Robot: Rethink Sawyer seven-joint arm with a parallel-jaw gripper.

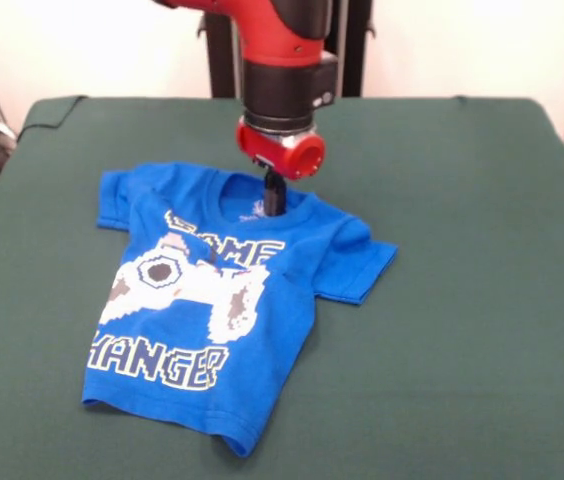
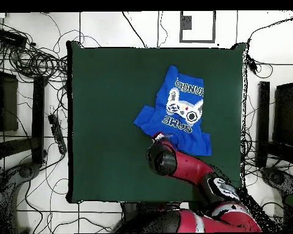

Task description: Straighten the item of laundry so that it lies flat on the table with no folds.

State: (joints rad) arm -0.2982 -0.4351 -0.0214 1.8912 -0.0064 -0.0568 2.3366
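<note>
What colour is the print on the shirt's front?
White, grey and black on the bright blue shirt, a pixel-style game controller with lettering; the front view shows it best.

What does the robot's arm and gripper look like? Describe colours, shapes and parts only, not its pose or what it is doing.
The arm is built of thick rounded segments, bright red with black sections; the overhead view shows the same red and black links. Its wrist is a black cylinder ending in a red collar with a round red knob at the side. Below this hangs the gripper, slim, dark and narrow. No loose cables are discernible on the arm itself.
</note>
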